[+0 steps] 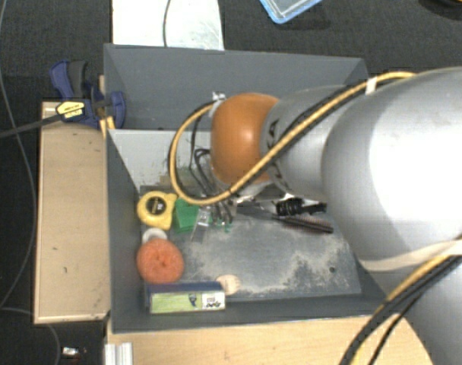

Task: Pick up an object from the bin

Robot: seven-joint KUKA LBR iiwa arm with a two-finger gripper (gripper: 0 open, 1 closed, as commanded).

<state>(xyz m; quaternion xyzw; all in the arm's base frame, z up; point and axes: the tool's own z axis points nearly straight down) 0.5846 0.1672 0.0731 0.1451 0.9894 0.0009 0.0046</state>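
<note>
In the camera view, the gripper [216,216] is seen low in the bin [307,268], beneath the orange wrist cover [242,135]; whether it is open or closed cannot be told. Just to its left a small green block [186,214] is found, plain and boxy, with a yellow tape measure [156,207] beside it farther left. Black-and-red pliers [301,213] are laid to the gripper's right. A fuzzy orange ball [160,261] and a flat green-and-white box [187,301] are set below-left.
</note>
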